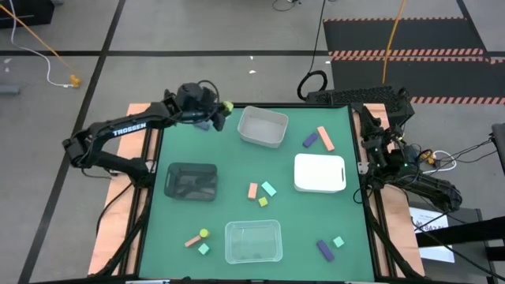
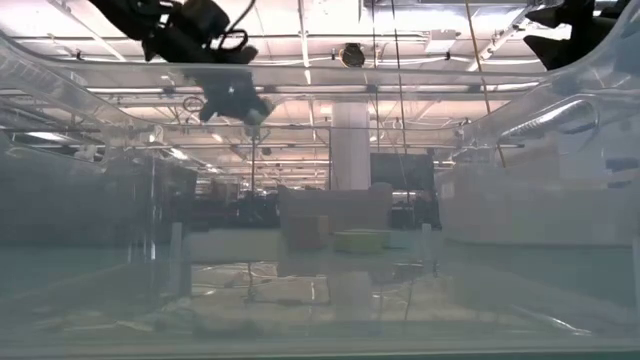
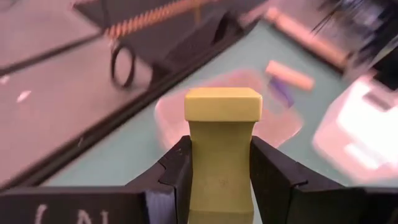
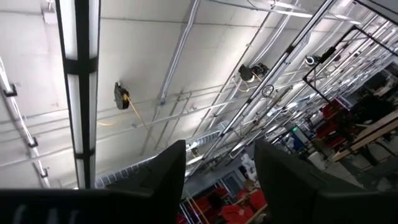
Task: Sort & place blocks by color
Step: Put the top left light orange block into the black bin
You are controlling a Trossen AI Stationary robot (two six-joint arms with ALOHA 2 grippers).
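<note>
My left gripper [image 1: 220, 111] hangs above the table's far left part, just left of the light grey tray [image 1: 263, 126], and is shut on a yellow block [image 3: 222, 124]. In the low view the gripper [image 2: 240, 103] shows high above the table. Other blocks lie on the green mat: purple [image 1: 310, 140] and salmon [image 1: 325, 138] at the far right, salmon [image 1: 252, 190], mint [image 1: 269, 188] and yellow [image 1: 263, 202] in the middle. My right gripper [image 4: 221, 162] is open at the table's right edge, pointing up at the ceiling with nothing between its fingers. My left gripper pinches the yellow block's two long sides [image 3: 198, 163] between its two fingers [image 3: 174, 177]. The block lies along the fingers, and its free end [image 3: 222, 104] sticks out past the fingertips. The fingers slant down toward the grey tray. The block is lifted clear of the table.
A black tray [image 1: 191, 181] sits at the left, a clear tray [image 1: 252, 241] at the near edge, a white tray [image 1: 319, 173] at the right. More blocks lie near the front: salmon [image 1: 192, 241], a round yellow one [image 1: 204, 233], mint [image 1: 203, 249], purple [image 1: 324, 249], mint [image 1: 338, 242].
</note>
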